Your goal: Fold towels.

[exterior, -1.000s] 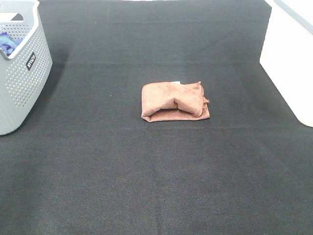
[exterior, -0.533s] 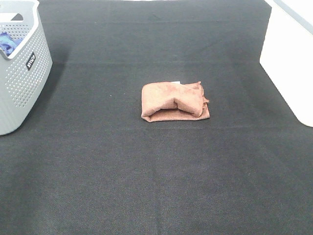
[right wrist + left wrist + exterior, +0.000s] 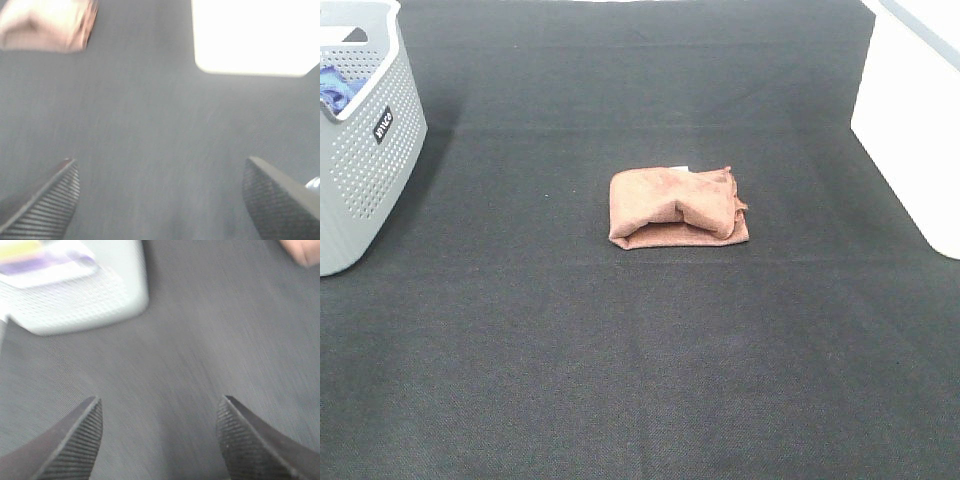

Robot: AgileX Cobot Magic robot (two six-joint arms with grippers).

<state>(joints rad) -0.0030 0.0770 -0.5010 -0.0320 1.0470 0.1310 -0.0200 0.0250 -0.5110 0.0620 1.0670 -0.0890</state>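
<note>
The reddish-brown towel (image 3: 678,207) lies folded into a small bundle in the middle of the black table cover, with a small white tag at its far edge. It also shows blurred in the right wrist view (image 3: 47,24) and at a corner of the left wrist view (image 3: 305,251). Neither gripper shows in the exterior high view. My left gripper (image 3: 159,412) is open and empty over bare cloth near the basket. My right gripper (image 3: 161,175) is open and empty over bare cloth, apart from the towel.
A grey perforated basket (image 3: 370,150) stands at the far left with something blue inside; it also shows in the left wrist view (image 3: 75,287). A white box (image 3: 910,120) stands at the right edge and shows in the right wrist view (image 3: 250,35).
</note>
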